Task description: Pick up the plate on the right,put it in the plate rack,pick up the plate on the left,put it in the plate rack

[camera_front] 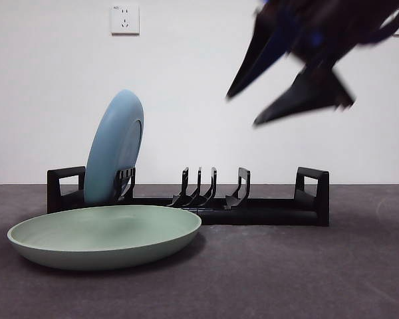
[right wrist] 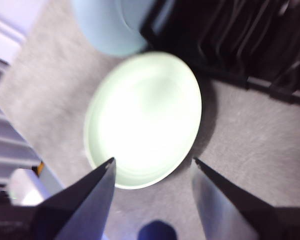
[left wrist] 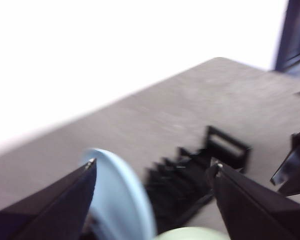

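A light blue plate stands on edge in the left end of the black plate rack. A pale green plate lies flat on the table in front of the rack's left half. My right gripper hangs open high above the rack's right part, angled down toward the left. Its wrist view shows the green plate beyond its open jaws. My left gripper is open and empty, above the blue plate and rack. It is out of the front view.
The dark grey table runs to a white wall with a socket. The rack's divider prongs to the right of the blue plate hold nothing. The right gripper shows in the left wrist view, beyond the rack's far handle.
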### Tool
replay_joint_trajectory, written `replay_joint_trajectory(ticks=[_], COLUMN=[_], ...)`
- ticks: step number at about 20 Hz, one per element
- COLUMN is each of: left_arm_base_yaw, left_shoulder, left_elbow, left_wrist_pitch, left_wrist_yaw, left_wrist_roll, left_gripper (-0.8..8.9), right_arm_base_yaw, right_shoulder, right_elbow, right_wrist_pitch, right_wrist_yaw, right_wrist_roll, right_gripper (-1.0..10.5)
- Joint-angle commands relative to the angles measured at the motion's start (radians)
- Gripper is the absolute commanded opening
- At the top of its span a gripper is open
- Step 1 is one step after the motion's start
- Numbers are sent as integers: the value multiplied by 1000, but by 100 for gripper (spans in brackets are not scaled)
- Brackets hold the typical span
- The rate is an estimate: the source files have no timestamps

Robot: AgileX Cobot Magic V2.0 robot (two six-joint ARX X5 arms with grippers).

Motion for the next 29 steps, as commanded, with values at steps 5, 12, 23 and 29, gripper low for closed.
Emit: replay_joint_trajectory(ticks=[5, 12, 23, 29], left_arm_base_yaw=[-182, -321, -380, -426], left_shoulder=[-170, -173, -110, -52], left_elbow=[2, 2, 2, 2], left_wrist_pitch=[-142, -252, -275, -303], left_wrist_yaw=[-243, -386, -422, -415], left_wrist_roll=[150, 150, 148, 143], left_gripper=[377, 375, 374, 374], right_arm_base_yaw=[55, 94, 98, 100], right_shoulder=[246, 457, 483, 482], right_elbow=[21, 123, 123, 123], right_wrist_pitch=[110, 113, 124, 93], right_wrist_yaw=[5, 60, 65, 115], right_wrist_roll=[46, 63, 86, 85], right_gripper=[248, 204, -12, -12])
